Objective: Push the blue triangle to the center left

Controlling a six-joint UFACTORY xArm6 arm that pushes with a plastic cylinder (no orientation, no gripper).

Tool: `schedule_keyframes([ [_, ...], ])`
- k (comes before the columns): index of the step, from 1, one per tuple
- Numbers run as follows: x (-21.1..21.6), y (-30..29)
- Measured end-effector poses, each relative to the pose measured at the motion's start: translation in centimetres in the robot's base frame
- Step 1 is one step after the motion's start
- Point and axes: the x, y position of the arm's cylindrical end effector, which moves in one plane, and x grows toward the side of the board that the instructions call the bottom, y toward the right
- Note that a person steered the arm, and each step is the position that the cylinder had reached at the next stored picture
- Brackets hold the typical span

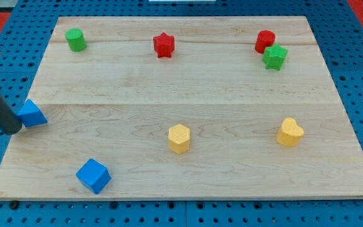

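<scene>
My tip [11, 129]: at the far left of the frame, about mid-height, right at the board's left edge; the dark rod slants up and off to the upper left.
Tip state: a plain rod end with nothing to open or close, holding nothing; it seems to touch the blue triangle's left side, though the shadow there makes actual contact hard to confirm.
Blue triangle [31, 114]: just right of my tip, at the board's left edge, near the centre-left.
Blue cube [93, 175]: lower left, well below the triangle.
Yellow hexagon [179, 138]: lower centre.
Yellow heart [290, 132]: lower right.
Green cylinder [75, 39]: upper left.
Red star [164, 45]: top centre.
Red cylinder [265, 41]: upper right, touching the green star [275, 57] just below it.
Wooden board [188, 88]: pale, lying on a blue pegboard [358, 75].
</scene>
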Motion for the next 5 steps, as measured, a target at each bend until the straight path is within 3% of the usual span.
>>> schedule_keyframes([
  [5, -1.1, 2.7],
])
